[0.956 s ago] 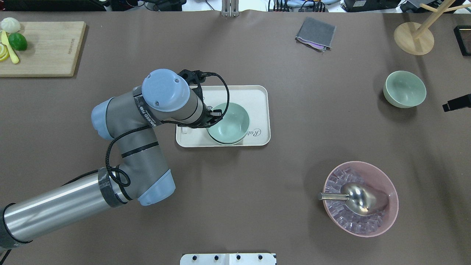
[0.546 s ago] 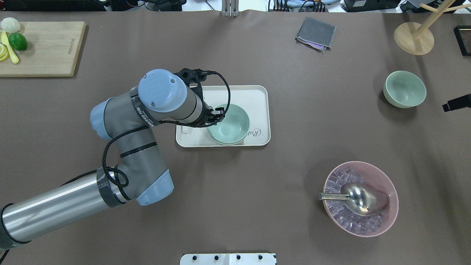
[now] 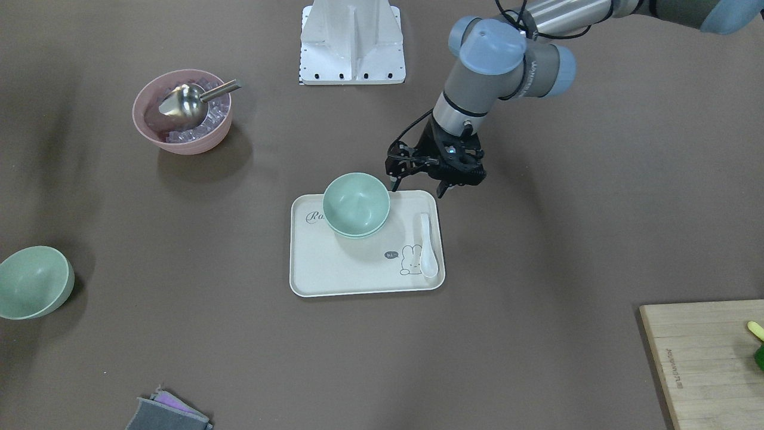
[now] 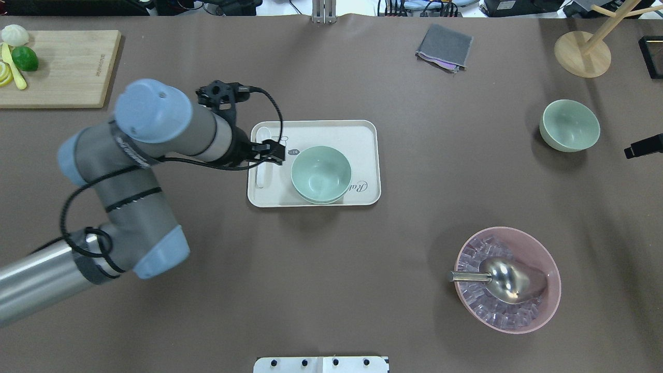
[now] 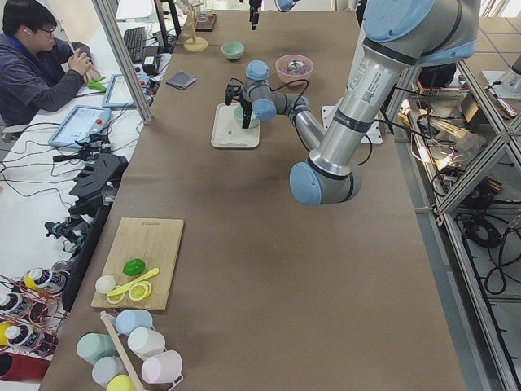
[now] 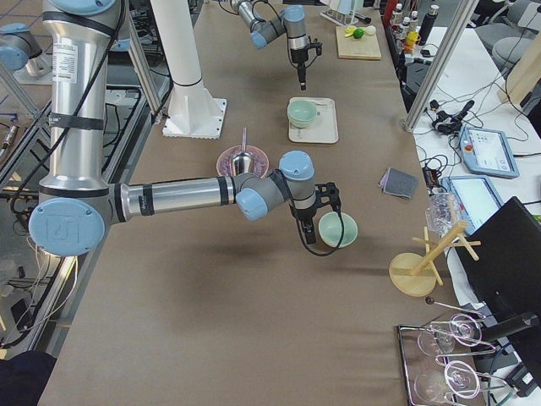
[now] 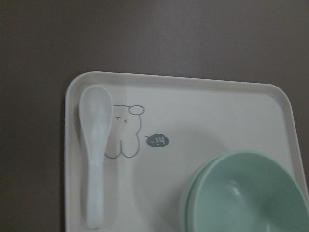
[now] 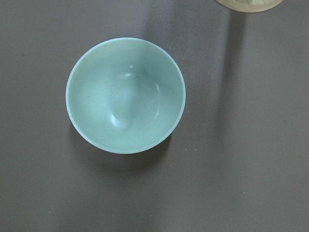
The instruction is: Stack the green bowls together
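Two pale green bowls sit nested as one stack (image 4: 321, 173) on a cream tray (image 4: 357, 140); the stack also shows in the front view (image 3: 356, 205) and in the left wrist view (image 7: 246, 193). My left gripper (image 4: 269, 151) is open and empty. It hangs above the tray's left end, apart from the stack. A third green bowl (image 4: 570, 125) stands alone on the table at the far right and fills the right wrist view (image 8: 125, 95). My right gripper (image 6: 308, 230) hovers beside it. It is open.
A white spoon (image 4: 261, 166) lies on the tray's left end. A pink bowl (image 4: 544, 305) with ice and a metal scoop stands front right. A cutting board (image 4: 57, 67), a grey cloth (image 4: 444, 46) and a wooden stand (image 4: 582, 52) are along the far edge.
My left gripper has pulled back to the left from the rim of the stacked bowls, and the arm has swung left with it. The bowls have not moved.
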### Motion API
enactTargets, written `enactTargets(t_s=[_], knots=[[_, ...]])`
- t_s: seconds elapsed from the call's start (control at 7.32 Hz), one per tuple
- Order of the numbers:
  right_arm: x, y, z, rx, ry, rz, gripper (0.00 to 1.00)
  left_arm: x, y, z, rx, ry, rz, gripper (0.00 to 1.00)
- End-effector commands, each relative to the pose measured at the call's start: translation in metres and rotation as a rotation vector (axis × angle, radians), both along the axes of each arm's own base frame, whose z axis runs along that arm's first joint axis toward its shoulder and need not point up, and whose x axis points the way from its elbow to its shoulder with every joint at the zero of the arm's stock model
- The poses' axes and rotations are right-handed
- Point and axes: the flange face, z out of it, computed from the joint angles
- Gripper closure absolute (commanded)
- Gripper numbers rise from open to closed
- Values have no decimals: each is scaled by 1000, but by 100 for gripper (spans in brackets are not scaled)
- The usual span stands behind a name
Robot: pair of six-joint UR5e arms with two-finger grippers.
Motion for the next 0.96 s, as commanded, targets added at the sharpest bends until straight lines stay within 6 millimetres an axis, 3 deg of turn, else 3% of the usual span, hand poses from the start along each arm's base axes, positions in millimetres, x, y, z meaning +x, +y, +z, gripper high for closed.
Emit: enactTargets(t_s=[0.0,0.27,0.41,0.55,0.68,0.82], knots=[[-9,-24,13,-15,9,-9,1,-130,-7,99,116,-105,133,3],[-26,-78,28,-49,29,8,5,-260,-11,180,130,-96,209,3],[-31,-96,26,-71,33,41,8,-303,8,227,148,-137,226,2],[-35,-108,33,-93,45,66,10,-342,24,276,159,-184,252,2],[-35,-111,50,-74,36,84,13,-358,32,319,151,-218,282,2],[-41,-116,59,-83,7,125,15,-370,33,326,140,-228,259,2]])
